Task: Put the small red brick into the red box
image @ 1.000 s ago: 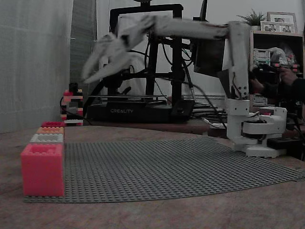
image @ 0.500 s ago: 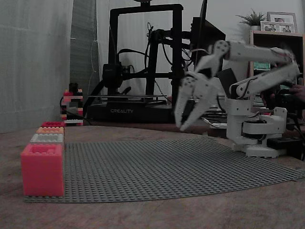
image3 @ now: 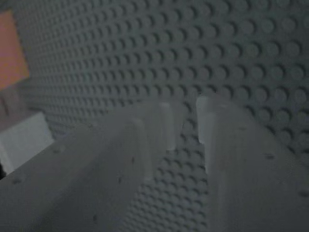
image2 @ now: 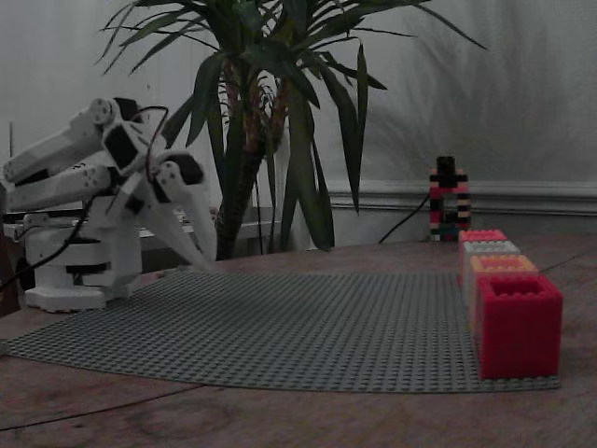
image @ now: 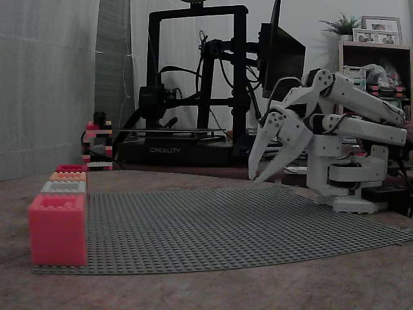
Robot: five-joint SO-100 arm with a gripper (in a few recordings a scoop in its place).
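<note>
The red box (image2: 518,322) is the deep crimson one at the near end of the row in a fixed view; in another fixed view the red box (image: 71,168) is at the far end. The small red brick is out of view. My white gripper (image: 255,179) hangs folded back near the arm's base, tips pointing down just above the grey baseplate (image: 226,226), far from the boxes. It also shows as the gripper (image2: 209,259) at the left. In the wrist view the gripper (image3: 189,123) is open by a narrow gap, with only baseplate studs between its fingers.
A pinkish-coral box (image: 57,229), a white box (image: 63,187) and an orange box (image: 68,175) stand in the same row. A 3D printer (image: 193,97) and a small brick tower (image: 97,142) stand behind the plate. A potted plant (image2: 280,121) rises behind the table.
The arm has swung back from above the row of boxes at the left to its base at the right, and the gripper has dropped close to the baseplate.
</note>
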